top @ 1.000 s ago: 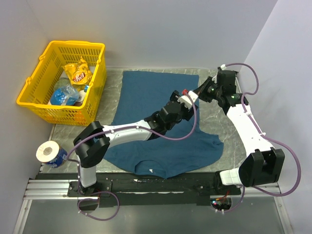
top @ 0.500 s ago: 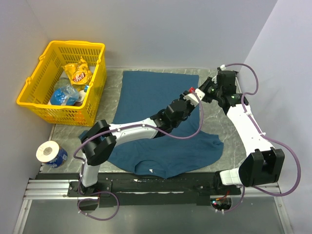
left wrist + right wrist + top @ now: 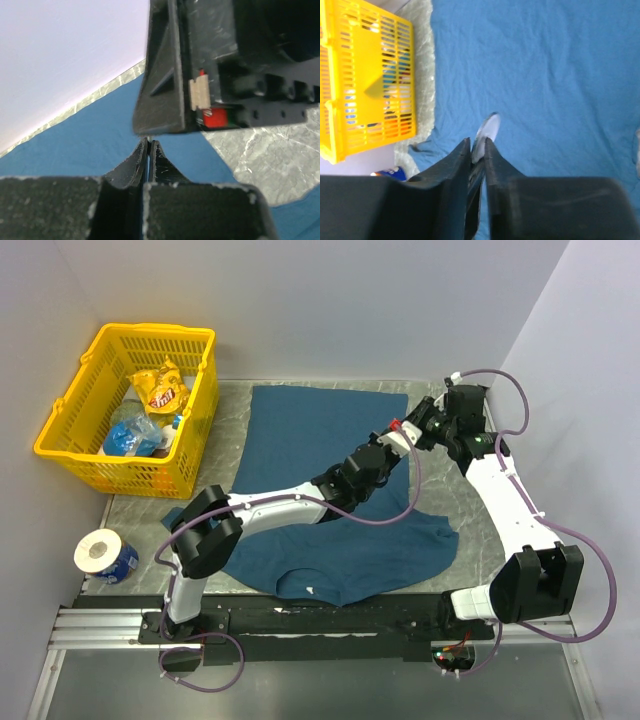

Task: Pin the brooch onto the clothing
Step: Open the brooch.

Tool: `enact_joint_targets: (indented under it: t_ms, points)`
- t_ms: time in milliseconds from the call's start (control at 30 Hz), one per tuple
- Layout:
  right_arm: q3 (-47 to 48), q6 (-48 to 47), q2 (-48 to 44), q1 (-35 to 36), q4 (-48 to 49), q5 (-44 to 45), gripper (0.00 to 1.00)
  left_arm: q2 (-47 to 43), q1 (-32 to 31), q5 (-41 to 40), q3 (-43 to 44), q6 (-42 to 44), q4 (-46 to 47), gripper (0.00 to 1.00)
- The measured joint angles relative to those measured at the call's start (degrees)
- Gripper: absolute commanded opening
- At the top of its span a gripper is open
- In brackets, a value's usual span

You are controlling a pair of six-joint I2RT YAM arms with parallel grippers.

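Observation:
The clothing is a dark teal T-shirt spread flat on the marbled table, and it also fills the right wrist view. Above its right side the two grippers meet. My left gripper is shut, its tips pressed up under the right gripper's fingers, with a tiny grey edge pinched at the tip. The brooch, a pale silver disc, stands edge-on between the fingers of my right gripper. Those fingers are slightly parted, and a dark fingertip shows in the gap below the disc.
A yellow basket with snack packets stands at the back left, also seen in the right wrist view. A roll of paper sits at the front left. Bare grey table shows right of the shirt, walls close behind.
My left arm reached further right to the right gripper and its jaws closed there. The right gripper's jaws have parted a little around the brooch.

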Motion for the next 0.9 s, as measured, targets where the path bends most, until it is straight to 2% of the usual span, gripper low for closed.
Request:
enact_joint_targets:
  t_ms: [200, 433, 467, 567, 767, 900]
  points:
    - [-0.20, 0.13, -0.74, -0.02, 1.55, -3.61, 0.64, -0.20, 1.03, 0.83, -1.75, -1.66, 1.11, 0.01]
    - [-1.05, -0.33, -2.49, -0.87, 2.62, -2.93, 0.72, -0.94, 2.84, 3.06, -6.32, -4.98, 1.18, 0.01]
    - [-1.33, -0.35, -2.51, -1.18, 2.82, -3.02, 0.78, -1.40, 3.28, 3.48, -7.04, -5.77, 1.03, 0.01]
    - [-2.40, -0.55, -2.84, -1.90, 3.61, -3.15, 0.85, -2.75, 5.18, 4.85, -9.01, -7.65, 0.07, 0.01]
    - [-3.58, -3.45, -3.82, -2.08, 4.79, -3.54, 0.94, -8.35, 12.13, 10.80, -14.29, -14.29, -4.00, 0.01]
    - [-5.11, -6.21, -5.66, -2.14, 7.58, -5.64, 0.95, -14.47, 17.46, 16.46, -18.05, -18.08, -6.10, 0.01]
